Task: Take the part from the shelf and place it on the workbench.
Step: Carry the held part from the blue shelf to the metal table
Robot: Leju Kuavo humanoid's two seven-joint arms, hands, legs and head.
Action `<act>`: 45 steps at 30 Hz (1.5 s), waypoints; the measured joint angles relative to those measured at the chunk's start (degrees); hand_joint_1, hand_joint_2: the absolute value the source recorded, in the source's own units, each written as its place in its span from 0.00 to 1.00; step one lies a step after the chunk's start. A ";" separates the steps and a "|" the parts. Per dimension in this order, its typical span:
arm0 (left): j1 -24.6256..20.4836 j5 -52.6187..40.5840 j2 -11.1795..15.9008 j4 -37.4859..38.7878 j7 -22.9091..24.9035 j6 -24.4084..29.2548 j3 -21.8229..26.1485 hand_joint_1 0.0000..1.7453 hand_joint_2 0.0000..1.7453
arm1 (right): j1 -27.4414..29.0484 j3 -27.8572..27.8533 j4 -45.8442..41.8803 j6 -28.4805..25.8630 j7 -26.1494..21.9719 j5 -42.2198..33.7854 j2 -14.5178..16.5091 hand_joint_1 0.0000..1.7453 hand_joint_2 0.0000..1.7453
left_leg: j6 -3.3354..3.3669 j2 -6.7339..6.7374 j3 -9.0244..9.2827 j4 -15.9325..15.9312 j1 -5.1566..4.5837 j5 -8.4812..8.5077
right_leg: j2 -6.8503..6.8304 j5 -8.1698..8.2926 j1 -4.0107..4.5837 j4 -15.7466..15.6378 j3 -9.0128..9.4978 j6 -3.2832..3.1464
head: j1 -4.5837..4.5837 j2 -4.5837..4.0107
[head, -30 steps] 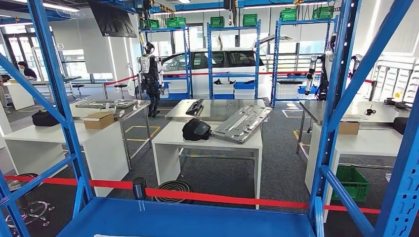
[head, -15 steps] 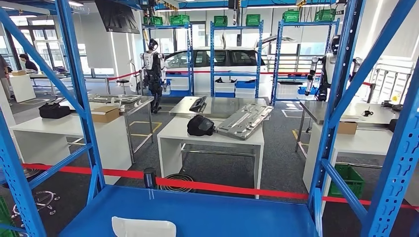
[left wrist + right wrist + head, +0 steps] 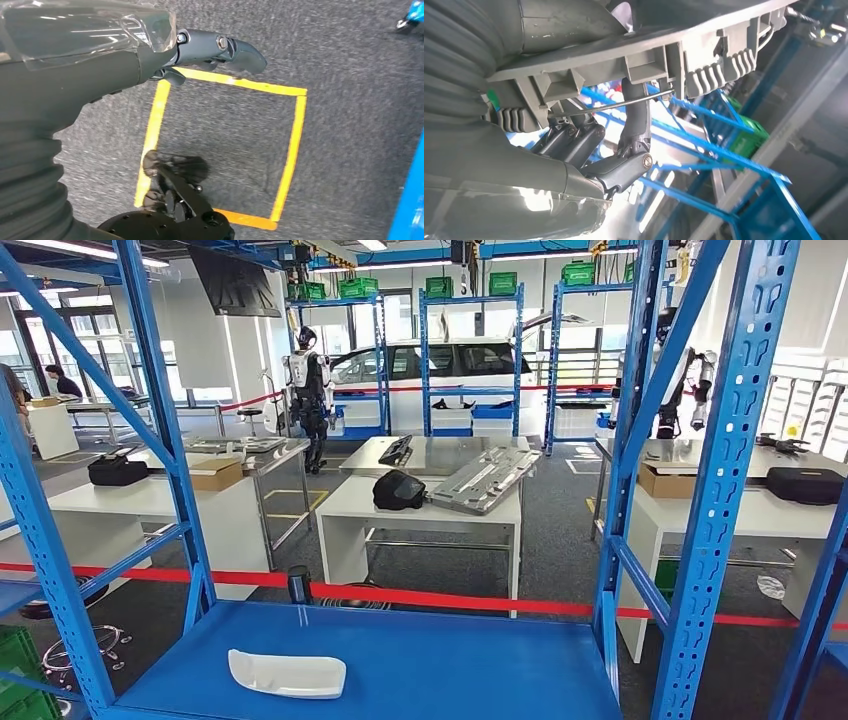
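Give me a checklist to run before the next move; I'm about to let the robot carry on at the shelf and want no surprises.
1. Part in sight: ok. A white part lies flat on the blue shelf.
2. Left hand free: ok. It holds nothing and hangs over the floor.
3. Right hand free: not ok. Its fingers hook a grey ribbed part.
4. Space around the white part: ok. Nothing lies beside it.
5. Grip on the grey ribbed part firm: cannot tell.
6. Landing spot: cannot tell. The white table beyond the red tape bears a metal panel and a black bag.
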 joint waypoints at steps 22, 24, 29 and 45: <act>-0.49 1.46 -0.07 -3.24 2.60 -0.15 1.77 0.00 1.00 | 4.34 0.10 -0.13 1.21 -1.20 2.80 -0.03 1.00 1.00 | 2.37 0.55 3.30 -17.01 -1.34 12.61 | 0.12 -4.87 0.32 -2.05 7.25 1.95 | 0.41 0.04; -0.18 1.57 -0.04 -3.42 2.70 -0.01 1.71 0.00 1.00 | 4.32 0.15 -0.12 1.21 -1.15 2.86 0.07 1.00 1.00 | 1.72 0.45 2.79 -16.76 -1.09 12.97 | 0.01 -4.11 0.17 -1.88 6.13 0.96 | 0.40 -0.01; 0.28 1.98 -0.03 -4.12 3.07 -0.24 1.36 0.00 1.00 | 4.13 0.35 -0.09 1.75 -0.20 3.50 0.82 1.00 1.00 | 0.06 0.08 -0.22 -3.86 -0.27 0.94 | -0.22 -0.44 0.06 -1.72 2.06 -0.22 | 0.13 -0.01; -1.41 -2.04 -0.09 -4.84 0.34 -3.02 2.61 0.00 1.00 | 2.57 0.84 0.21 3.92 -1.02 5.18 2.12 1.00 1.00 | 4.04 0.43 9.44 -20.96 -1.18 9.21 | -0.12 -5.66 0.27 13.56 -6.87 1.35 | 0.46 0.01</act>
